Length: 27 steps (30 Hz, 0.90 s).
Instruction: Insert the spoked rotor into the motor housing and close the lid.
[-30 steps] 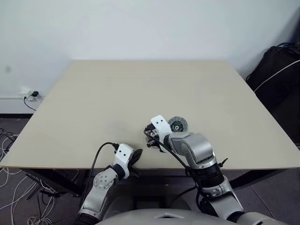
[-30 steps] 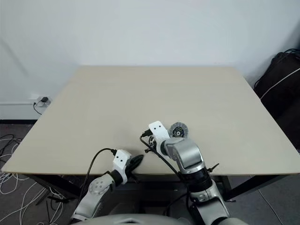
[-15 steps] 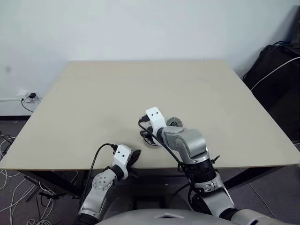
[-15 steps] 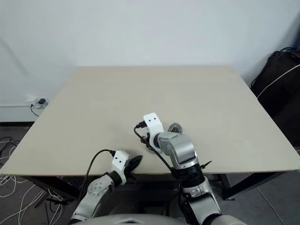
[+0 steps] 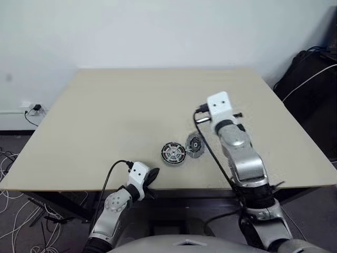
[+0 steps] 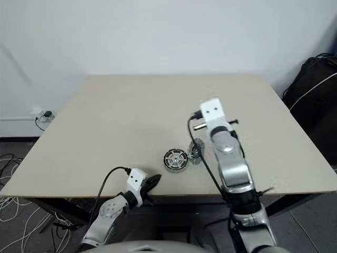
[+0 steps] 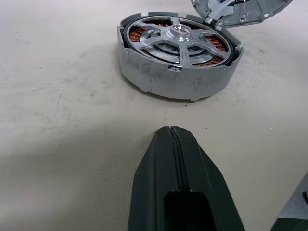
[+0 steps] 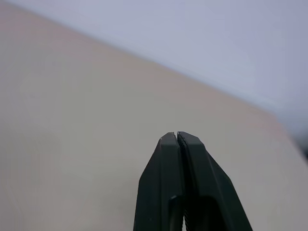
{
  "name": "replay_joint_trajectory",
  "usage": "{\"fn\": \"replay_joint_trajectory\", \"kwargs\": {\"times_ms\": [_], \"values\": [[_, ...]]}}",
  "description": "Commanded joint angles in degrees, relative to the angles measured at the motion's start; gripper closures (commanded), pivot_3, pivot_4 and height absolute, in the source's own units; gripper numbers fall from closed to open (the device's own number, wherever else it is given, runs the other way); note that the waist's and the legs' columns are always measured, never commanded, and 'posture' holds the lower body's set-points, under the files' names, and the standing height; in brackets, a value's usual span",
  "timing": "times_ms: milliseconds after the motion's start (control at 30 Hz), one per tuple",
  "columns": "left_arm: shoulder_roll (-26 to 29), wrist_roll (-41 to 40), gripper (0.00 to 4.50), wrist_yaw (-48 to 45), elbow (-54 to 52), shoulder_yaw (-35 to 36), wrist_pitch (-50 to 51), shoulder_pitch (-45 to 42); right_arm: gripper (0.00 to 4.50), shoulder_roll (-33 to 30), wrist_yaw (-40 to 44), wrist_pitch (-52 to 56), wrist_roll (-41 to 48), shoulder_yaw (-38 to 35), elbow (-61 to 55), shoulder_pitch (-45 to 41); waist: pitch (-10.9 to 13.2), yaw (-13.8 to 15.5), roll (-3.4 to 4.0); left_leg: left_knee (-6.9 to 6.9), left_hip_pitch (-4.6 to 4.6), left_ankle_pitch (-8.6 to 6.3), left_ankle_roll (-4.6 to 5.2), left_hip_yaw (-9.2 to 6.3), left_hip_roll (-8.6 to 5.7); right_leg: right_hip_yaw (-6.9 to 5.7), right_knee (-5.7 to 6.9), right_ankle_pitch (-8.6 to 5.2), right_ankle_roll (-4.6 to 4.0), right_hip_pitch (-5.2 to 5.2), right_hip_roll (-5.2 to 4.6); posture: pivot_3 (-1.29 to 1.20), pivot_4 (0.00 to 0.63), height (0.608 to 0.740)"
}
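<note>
Seemingly unmarked, the spoked rotor (image 7: 179, 39) sits housed.

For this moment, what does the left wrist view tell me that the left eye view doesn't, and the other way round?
Left wrist view: the spoked rotor sits inside the motor housing, with copper windings visible between its spokes. The lid stands tilted at the housing's rim, not closed.
Left eye view: the right arm is raised over the table, with a wall socket and a dark bag beyond.
Both: housing, lid, tabletop, and the shut left end effector, short of the housing.
</note>
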Motion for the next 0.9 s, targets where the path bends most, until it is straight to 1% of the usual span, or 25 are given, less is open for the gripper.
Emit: {"fn": "replay_joint_trajectory", "kwargs": {"times_ms": [33, 133, 267, 400, 633, 900], "values": [[0.14, 0.28, 4.5, 0.23, -1.91, -0.26, -0.87, -0.2, 4.45, -2.41, -1.4, 0.56, -2.57, -3.18, -1.48, 3.03, -0.03, 0.04, 0.04, -0.01, -0.01, 0.01, 0.0, 0.01, 0.0, 0.03, 0.01, 0.0, 0.0, 0.06, 0.0, 0.0, 0.0, 0.74], [0.41, 0.28, 4.5, 0.31, -3.05, -0.34, -0.52, 0.11, 4.45, -4.75, -0.08, 2.51, -3.53, -3.09, -2.52, 6.8, -0.03, 0.11, 0.04, 0.0, -0.01, 0.01, 0.03, 0.03, 0.0, 0.02, -0.01, 0.0, 0.01, 0.09, 0.0, 0.0, 0.0, 0.74], [0.82, 0.19, 4.5, 0.25, -4.89, -0.69, 0.81, 0.3, 4.45, -6.63, 5.26, 6.46, -2.09, -0.82, -6.18, 11.8, -0.01, 0.01, 0.05, 0.01, 0.01, 0.01, 0.04, 0.05, 0.05, 0.03, 0.0, -0.01, 0.02, 0.25, 0.03, 0.0, 0.0, 0.74], [1.04, 0.16, 4.5, 0.0, -6.21, -1.08, 2.23, 0.22, 4.45, -6.79, 10.01, 10.63, -0.1, 1.75, -8.89, 14.06, 0.02, -0.1, 0.04, 0.04, 0.12, 0.01, 0.04, 0.04, 0.07, 0.0, -0.01, -0.03, 0.04, 0.41, 0.05, 0.0, 0.0, 0.74], [1.54, -0.09, 4.5, -0.14, -9.24, -1.4, 4.65, 0.56, 4.45, -4.8, 15.23, 13.98, 4.97, 3.58, -11.27, 13.89, 0.15, 0.01, -0.1, 0.1, 0.17, 0.0, 0.05, -0.03, 0.08, -0.08, -0.06, -0.02, 0.07, 0.48, 0.03, 0.0, 0.0, 0.74], [1.91, 0.0, 4.5, 0.25, -10.35, -1.19, 4.81, 0.8, 4.45, -1.0, 17.56, 14.43, 10.57, 2.95, -12.19, 11.49, 0.23, 0.02, -0.09, 0.07, 0.15, -0.01, 0.06, -0.04, 0.08, -0.08, -0.1, -0.02, 0.07, 0.44, 0.01, 0.0, 0.0, 0.74]]}}
